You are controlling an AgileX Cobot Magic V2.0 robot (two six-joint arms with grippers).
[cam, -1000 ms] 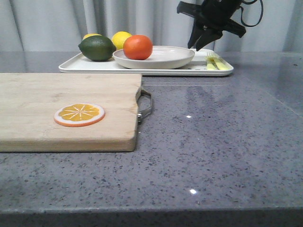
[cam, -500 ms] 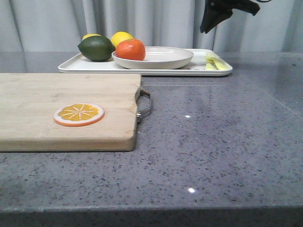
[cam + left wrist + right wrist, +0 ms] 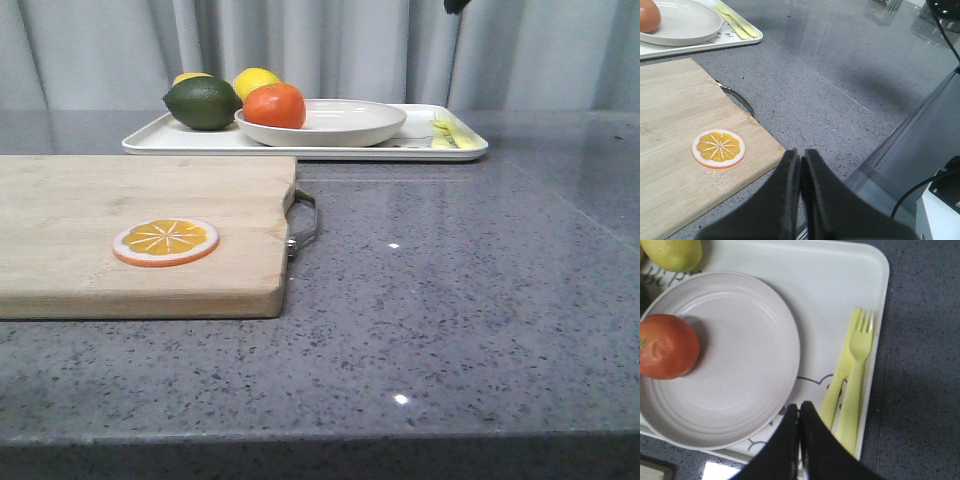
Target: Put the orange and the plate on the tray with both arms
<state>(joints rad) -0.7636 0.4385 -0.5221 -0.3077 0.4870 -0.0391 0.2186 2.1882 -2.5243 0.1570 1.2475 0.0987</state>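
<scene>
The orange [image 3: 667,346] is sitting in the plate [image 3: 735,365] on the tray [image 3: 820,285]; the right gripper [image 3: 799,412] is hanging above, fingers together.

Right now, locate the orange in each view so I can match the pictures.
Front view: the orange sits in the plate at its left side, on the tray at the back of the table.
Left wrist view: only a sliver of it shows at the top left corner, on the plate.
Right wrist view: at the left edge, inside the plate's rim.
Shared landmark: the plate.
</scene>
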